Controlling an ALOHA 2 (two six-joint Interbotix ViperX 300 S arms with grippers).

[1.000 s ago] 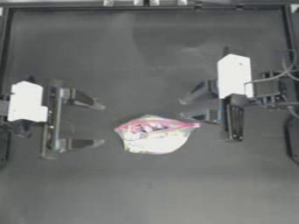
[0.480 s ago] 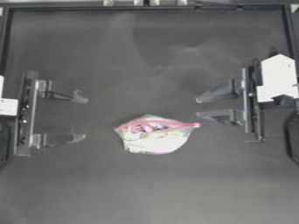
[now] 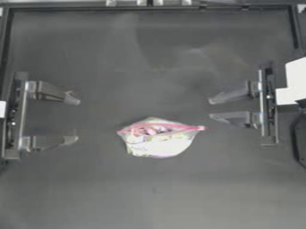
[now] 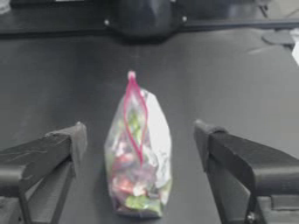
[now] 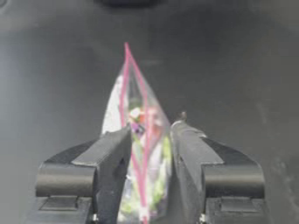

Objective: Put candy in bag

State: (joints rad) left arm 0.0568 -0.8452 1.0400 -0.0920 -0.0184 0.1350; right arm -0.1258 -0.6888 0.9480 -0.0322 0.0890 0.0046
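The bag (image 3: 158,137) lies in the middle of the table, a clear zip bag with colourful contents and a pink seal strip whose two sides stand slightly apart. No candy shows apart from the bag; it is hidden or out of view. My left gripper (image 3: 70,120) is drawn back near the left edge, open wide and empty, facing the bag (image 4: 139,162) between its fingers (image 4: 67,140) from a distance. My right gripper (image 3: 213,108) hovers just right of the bag's pink tip, open, holding nothing. In the right wrist view the bag (image 5: 137,109) shows beyond the right gripper (image 5: 152,129).
The dark table (image 3: 149,58) has a raised frame along its far edge (image 3: 149,5) and its sides. The right arm's base (image 4: 143,17) shows across the table in the left wrist view. Bare table lies in front of and behind the bag.
Both arms have pulled outward from the bag, the left toward the left edge, the right toward the right edge. The bag has stayed put.
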